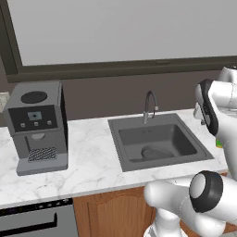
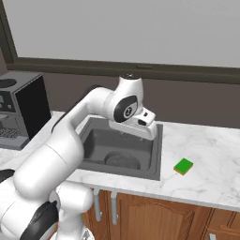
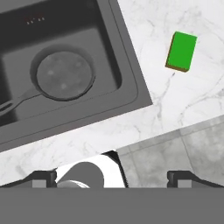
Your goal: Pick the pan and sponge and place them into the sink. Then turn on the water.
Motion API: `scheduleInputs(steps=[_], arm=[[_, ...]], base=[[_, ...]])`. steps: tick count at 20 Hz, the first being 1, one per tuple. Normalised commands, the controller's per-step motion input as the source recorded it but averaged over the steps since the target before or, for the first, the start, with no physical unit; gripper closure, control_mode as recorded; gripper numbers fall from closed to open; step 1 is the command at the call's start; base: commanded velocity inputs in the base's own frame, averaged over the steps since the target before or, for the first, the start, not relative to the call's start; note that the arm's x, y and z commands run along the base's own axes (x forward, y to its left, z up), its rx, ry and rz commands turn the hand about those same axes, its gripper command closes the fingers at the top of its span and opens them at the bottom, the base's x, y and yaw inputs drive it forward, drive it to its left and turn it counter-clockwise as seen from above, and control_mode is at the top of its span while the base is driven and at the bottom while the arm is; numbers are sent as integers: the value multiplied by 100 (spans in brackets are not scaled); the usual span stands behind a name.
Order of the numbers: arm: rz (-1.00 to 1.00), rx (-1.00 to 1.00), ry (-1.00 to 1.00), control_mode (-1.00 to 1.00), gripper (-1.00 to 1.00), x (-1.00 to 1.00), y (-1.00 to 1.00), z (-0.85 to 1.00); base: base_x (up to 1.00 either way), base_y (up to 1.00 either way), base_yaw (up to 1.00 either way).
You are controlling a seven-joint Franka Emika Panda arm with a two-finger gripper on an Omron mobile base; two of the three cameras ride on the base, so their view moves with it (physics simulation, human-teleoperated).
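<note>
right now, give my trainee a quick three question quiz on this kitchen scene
1. True or false: the pan lies inside the sink.
2. Where is the sponge? A) in the sink B) on the counter beside the sink C) in the claw
3. Fill in: the claw's jaws stand ____.

Key: 1. true. 2. B. 3. open, holding nothing.
</note>
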Motion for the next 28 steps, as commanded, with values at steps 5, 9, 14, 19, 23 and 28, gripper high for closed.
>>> scheduleInputs(steps=[5, 9, 14, 19, 23, 28], arm=[[0, 0, 0, -100, -100, 0, -13, -2], [0, 0, 0, -100, -100, 0, -13, -6], [0, 1, 0, -100, -100, 0, -13, -10], [0, 1, 0, -100, -100, 0, -12, -12], [0, 0, 0, -100, -100, 0, -11, -13], [0, 0, -2, -100, -100, 2, -9, -14]], base=[[0, 0, 0], [0, 0, 0], [0, 0, 0], [0, 0, 0], [0, 0, 0], [0, 0, 0]])
